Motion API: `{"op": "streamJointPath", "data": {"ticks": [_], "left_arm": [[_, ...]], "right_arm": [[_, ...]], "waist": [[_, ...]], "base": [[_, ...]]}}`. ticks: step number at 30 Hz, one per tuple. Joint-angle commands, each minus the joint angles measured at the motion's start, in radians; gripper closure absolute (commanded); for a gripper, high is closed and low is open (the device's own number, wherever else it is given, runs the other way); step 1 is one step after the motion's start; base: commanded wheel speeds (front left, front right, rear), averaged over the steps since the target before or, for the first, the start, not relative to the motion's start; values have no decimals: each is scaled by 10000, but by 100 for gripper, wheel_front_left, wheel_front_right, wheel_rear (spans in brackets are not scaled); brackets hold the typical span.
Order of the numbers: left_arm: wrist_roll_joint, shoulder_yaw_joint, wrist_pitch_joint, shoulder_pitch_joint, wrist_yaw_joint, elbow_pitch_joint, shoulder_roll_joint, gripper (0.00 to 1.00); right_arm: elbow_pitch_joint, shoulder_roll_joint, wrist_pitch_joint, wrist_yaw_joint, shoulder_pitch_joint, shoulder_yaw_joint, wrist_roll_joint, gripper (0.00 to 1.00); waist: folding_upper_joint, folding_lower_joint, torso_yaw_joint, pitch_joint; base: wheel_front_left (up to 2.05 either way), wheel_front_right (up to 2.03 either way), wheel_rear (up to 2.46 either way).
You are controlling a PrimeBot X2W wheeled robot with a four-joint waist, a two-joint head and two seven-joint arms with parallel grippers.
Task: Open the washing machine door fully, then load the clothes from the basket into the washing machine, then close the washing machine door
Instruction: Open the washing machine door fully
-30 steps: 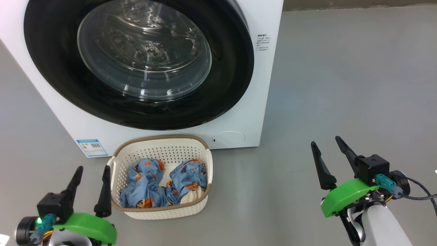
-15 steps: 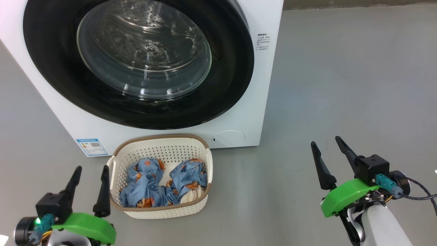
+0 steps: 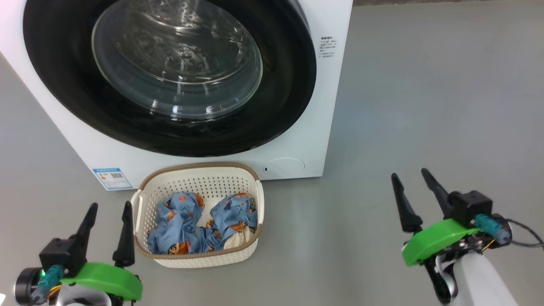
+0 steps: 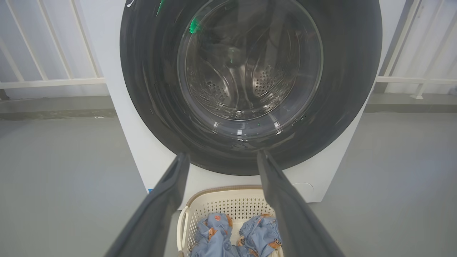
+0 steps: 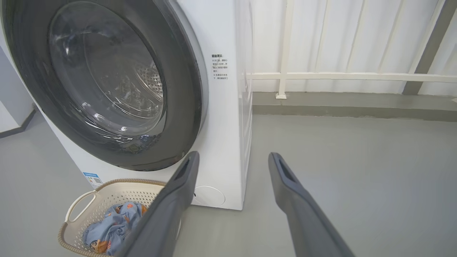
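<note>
Two things run out past the top edge of the head view: the washing machine [image 3: 316,106] and the upper arc of the washing machine door [image 3: 289,85]. The door lies shut against the white front. Through its glass window [image 3: 176,63] the perforated drum [image 4: 250,78] shows only dimly, broken up by reflections. The print on the text sticker [image 3: 327,46] and on the blue label [image 3: 112,178] at the front's lower left corner is too small to read.

The basket [image 3: 199,166] stands on the floor [image 3: 425,85] just in front of the machine, below the door. Its near wall hides the lower part of the clothes [image 3: 178,225] heaped inside. In the left wrist view one dark finger [image 4: 285,214] covers the basket's right side.

The left gripper [image 3: 109,206] is held low, just beside the basket's left handle [image 3: 137,208]. Its fingers point toward the machine, and its jaws are spread wide and empty. The right gripper [image 3: 409,173] is well apart to the right over bare floor, leaning slightly leftward. Its jaws are likewise spread, with nothing between them.
</note>
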Motion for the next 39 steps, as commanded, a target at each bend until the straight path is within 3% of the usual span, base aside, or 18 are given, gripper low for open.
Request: {"op": "streamJointPath", "data": {"ticks": [1,13,19,20,22,24,33,39], "left_arm": [[26,280,-103,-173,-15,-327,152,0],[59,3,-103,-234,-15,-585,33,0],[-37,-108,-103,-431,-15,-590,-46,0],[-45,-140,-103,-474,-15,-598,-58,0],[-60,-218,-103,-560,-15,-613,-81,0],[-71,-282,-103,-638,-15,-613,-98,0],[-99,-419,-103,-897,-15,-585,-144,0],[-171,-528,-103,-1032,-15,-547,-184,0]], "right_arm": [[-214,-8,-120,14,-615,100,191,0],[-215,-179,20,14,-2653,-632,1573,0],[-71,-138,363,14,-3870,-1389,3022,0],[-7,-112,464,14,-4060,-1570,3357,5],[145,-74,721,14,-4427,-1846,3975,61],[356,-18,1001,14,-4789,-2187,4669,100],[1627,146,2382,14,-6342,-3245,7078,100],[2373,177,3524,14,-7225,-3370,7799,100]], "waist": [[0,0,34,95],[0,0,355,680],[0,0,642,1058],[0,0,693,1117],[0,0,801,1233],[0,0,895,1351],[0,0,1240,1826],[0,0,1430,2066]], "base": [[0,0,0],[0,0,0],[0,0,0],[0,0,0],[0,0,0],[0,0,0],[0,0,0],[0,0,0]]}}
